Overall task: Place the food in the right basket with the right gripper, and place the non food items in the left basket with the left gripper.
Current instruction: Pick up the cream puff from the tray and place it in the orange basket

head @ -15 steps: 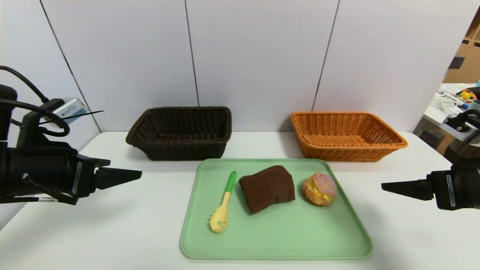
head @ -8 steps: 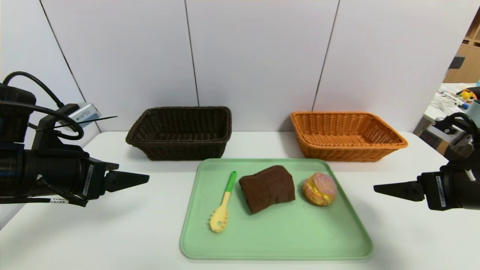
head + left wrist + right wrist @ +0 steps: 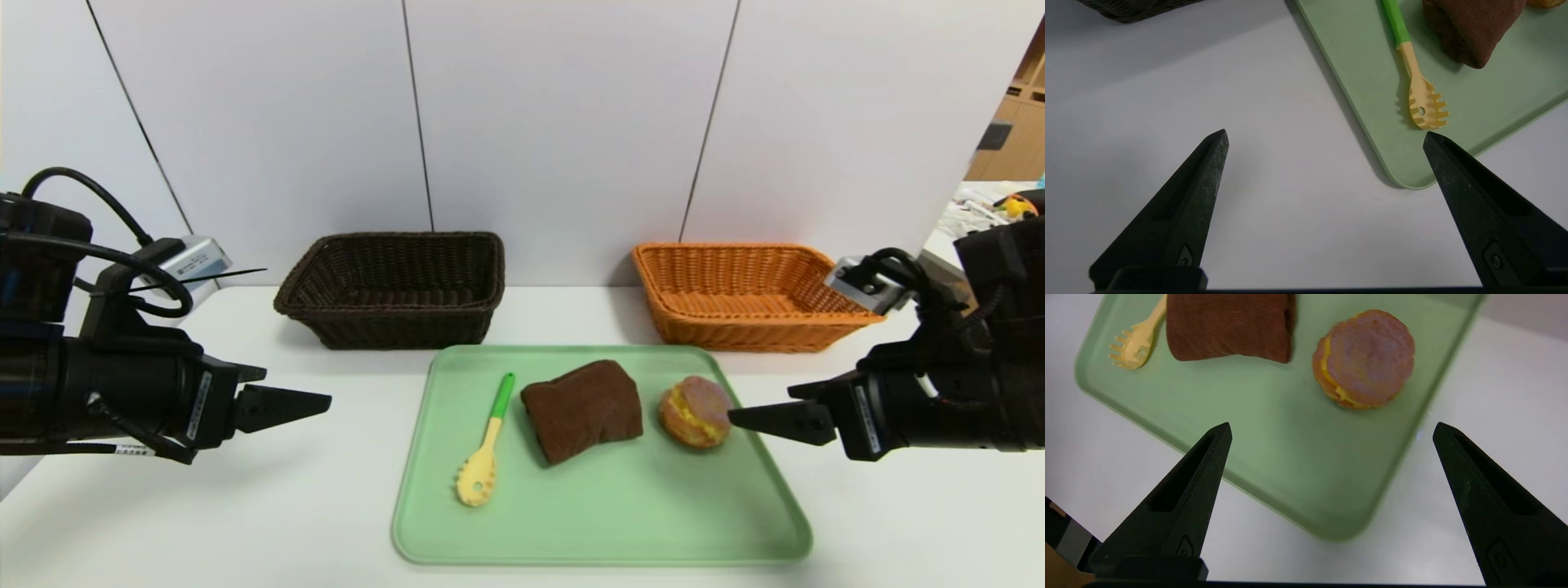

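Lining up on the bun, pincers spread wide

I'm holding the right gripper [image 3: 1332, 424] open and empty above the tray's near corner, its fingers apart, I judge, to straddle the round bun [image 3: 695, 412] lying on the green tray [image 3: 604, 552] beside the folded brown towel [image 3: 583, 412]. I'm keeping the left gripper [image 3: 1326, 130] open and empty over the table, on the side of the pasta spoon [image 3: 477, 477], probably leaving the right arm room. Both baskets are standing behind, waiting.
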You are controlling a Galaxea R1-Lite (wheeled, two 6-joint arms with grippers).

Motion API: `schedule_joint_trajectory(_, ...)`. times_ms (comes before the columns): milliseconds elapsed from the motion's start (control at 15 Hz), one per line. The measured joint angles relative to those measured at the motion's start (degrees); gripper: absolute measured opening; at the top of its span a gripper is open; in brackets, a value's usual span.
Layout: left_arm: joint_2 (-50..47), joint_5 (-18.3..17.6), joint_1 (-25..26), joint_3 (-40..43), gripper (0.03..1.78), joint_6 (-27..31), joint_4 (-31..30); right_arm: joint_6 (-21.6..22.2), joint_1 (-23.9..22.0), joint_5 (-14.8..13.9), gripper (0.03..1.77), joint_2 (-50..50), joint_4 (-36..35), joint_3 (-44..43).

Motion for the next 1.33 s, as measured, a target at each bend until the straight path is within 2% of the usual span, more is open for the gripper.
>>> schedule_joint_trajectory(333, 0.00, 0.02, -0.41, 0.49, 1.69, 0.11, -0.07, 0.34, 3.47, -0.68, 1.70, 8.83, -1.35, -4.72)
schedule_joint_trajectory(600, 0.05, 0.02, -0.52, 0.68, 1.69, 0.33, -0.16, 0.23, 3.69, -5.38, 1.70, 14.42, -0.11, -8.52)
schedule_joint_trajectory(733, 0.07, 0.02, -0.94, 0.82, 1.69, 0.37, -0.13, 0.00, 3.72, -8.07, 1.70, 16.46, 3.16, -11.30)
schedule_joint_trajectory(1067, 0.09, 0.00, -1.69, 1.12, 1.69, 0.35, -0.16, -1.46, 3.99, -10.58, 1.70, 20.13, 4.16, -13.57)
schedule_joint_trajectory(1333, 0.09, -1.22, -3.01, 1.16, 1.69, 0.41, -0.22, -1.91, 4.49, -10.84, 1.70, 22.38, 4.05, -13.62)
